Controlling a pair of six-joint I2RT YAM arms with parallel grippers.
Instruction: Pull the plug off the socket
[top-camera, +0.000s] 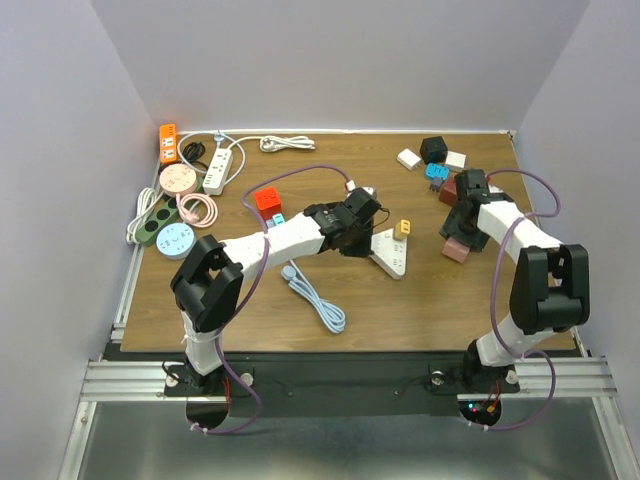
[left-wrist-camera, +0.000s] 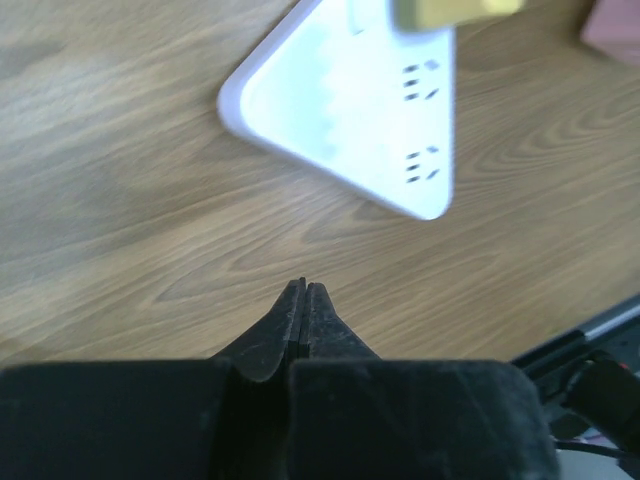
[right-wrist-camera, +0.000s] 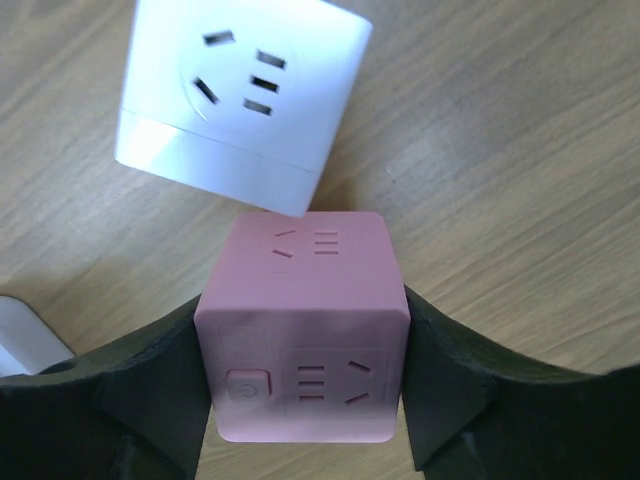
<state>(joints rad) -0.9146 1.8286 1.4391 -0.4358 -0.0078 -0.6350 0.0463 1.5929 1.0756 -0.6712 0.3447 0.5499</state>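
A white triangular socket (top-camera: 392, 252) lies mid-table with a yellow plug (top-camera: 403, 229) seated in its far corner. In the left wrist view the socket (left-wrist-camera: 350, 110) lies just ahead and the yellow plug (left-wrist-camera: 455, 10) shows at the top edge. My left gripper (top-camera: 365, 240) is shut and empty, its tips (left-wrist-camera: 303, 287) low over bare wood a little short of the socket. My right gripper (top-camera: 462, 236) is open around a pink cube socket (right-wrist-camera: 303, 330), which sits on the table beside a white cube socket (right-wrist-camera: 240, 100).
A red cube (top-camera: 267, 199) and a coiled blue cable (top-camera: 315, 300) lie near the left arm. Power strips and round sockets (top-camera: 178, 179) crowd the far left. A black cube (top-camera: 433, 150), white adapters (top-camera: 409, 158) and a blue plug (top-camera: 436, 171) sit at the far right.
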